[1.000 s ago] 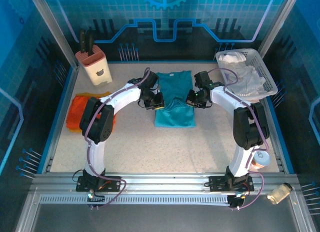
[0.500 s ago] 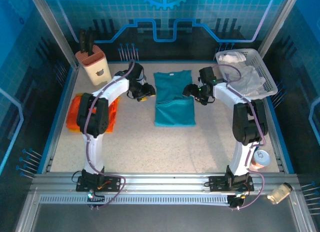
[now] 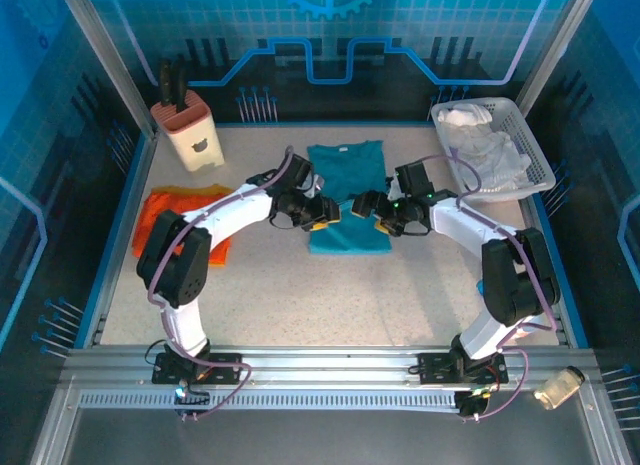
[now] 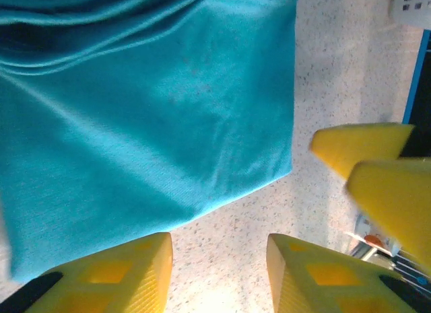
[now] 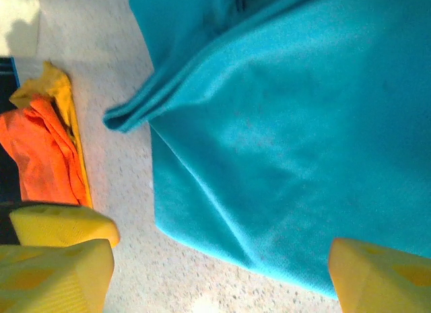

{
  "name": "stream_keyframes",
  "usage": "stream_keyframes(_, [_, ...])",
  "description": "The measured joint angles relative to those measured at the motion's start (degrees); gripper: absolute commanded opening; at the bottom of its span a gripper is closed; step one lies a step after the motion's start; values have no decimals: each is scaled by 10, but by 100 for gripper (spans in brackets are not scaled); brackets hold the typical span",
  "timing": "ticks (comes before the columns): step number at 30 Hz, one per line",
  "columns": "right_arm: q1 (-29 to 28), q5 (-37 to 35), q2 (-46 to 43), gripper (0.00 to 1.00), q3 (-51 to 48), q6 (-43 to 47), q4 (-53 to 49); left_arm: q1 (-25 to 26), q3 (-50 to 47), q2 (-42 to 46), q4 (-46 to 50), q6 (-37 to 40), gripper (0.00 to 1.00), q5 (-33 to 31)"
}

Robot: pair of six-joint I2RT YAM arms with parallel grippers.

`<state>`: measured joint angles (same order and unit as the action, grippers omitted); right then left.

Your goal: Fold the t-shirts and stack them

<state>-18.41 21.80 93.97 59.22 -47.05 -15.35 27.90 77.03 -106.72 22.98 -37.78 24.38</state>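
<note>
Both pincers hang released over the teal t-shirt (image 3: 345, 175), which lies partly folded in the middle of the surface (image 3: 300, 295).

**Risks**
- **Empty close:** Your left pincer (image 4: 219, 276) has its jaws apart with bare surface between them, just off the shirt's edge. If it closes there it will probably catch nothing.
- **Loose layers:** Your right pincer (image 5: 219, 283) stands wide, with the shirt's edge running between its jaws. The cloth shows stacked layers and ridges along one side. A shallow pinch may take only the top layer and pull the fold open.
- **Collision:** The two pincers sit very near each other, and each wrist view catches the other's yellow fingers. A careless sideways move could knock them together or drag the shirt crooked.
- **Stacking:** The orange t-shirt (image 3: 170, 220) lies rumpled, well apart at the left edge, so it could snag if you stack before flattening it.

**Containers**
- The white basket (image 3: 530, 145) at the far right holds pale crumpled cloths (image 3: 485, 155).
- The knife block (image 3: 190, 135) at the far left holds dark-handled knives (image 3: 170, 80).
</note>
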Motion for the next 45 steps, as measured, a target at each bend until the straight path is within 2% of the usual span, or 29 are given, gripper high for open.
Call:
stream_keyframes(5, [-14,12,0,83,-53,-25,58,-9,17,-83,-70,-28,41,16])
stream_keyframes(11, [-19,14,3,82,-106,-40,113,-38,62,-156,-110,-59,41,31])
stream_keyframes(26, [-19,59,37,81,-160,-42,256,-99,134,-219,-122,-103,39,74])
stream_keyframes(30, [-19,61,38,82,-160,-42,262,-109,102,-197,-114,-93,41,69])
stream_keyframes(34, [-22,56,35,85,-153,-39,247,-106,30,-122,-102,-82,44,59])
stream_keyframes(40, [-33,23,-7,88,-129,-21,168,-65,-47,-9,-118,-68,46,59])
stream_keyframes(41, [-34,20,-15,93,-123,-17,156,-57,-60,2,-126,-68,46,59])
stream_keyframes(45, [-38,6,-46,95,-96,-2,110,-32,-121,23,-153,-72,45,57])
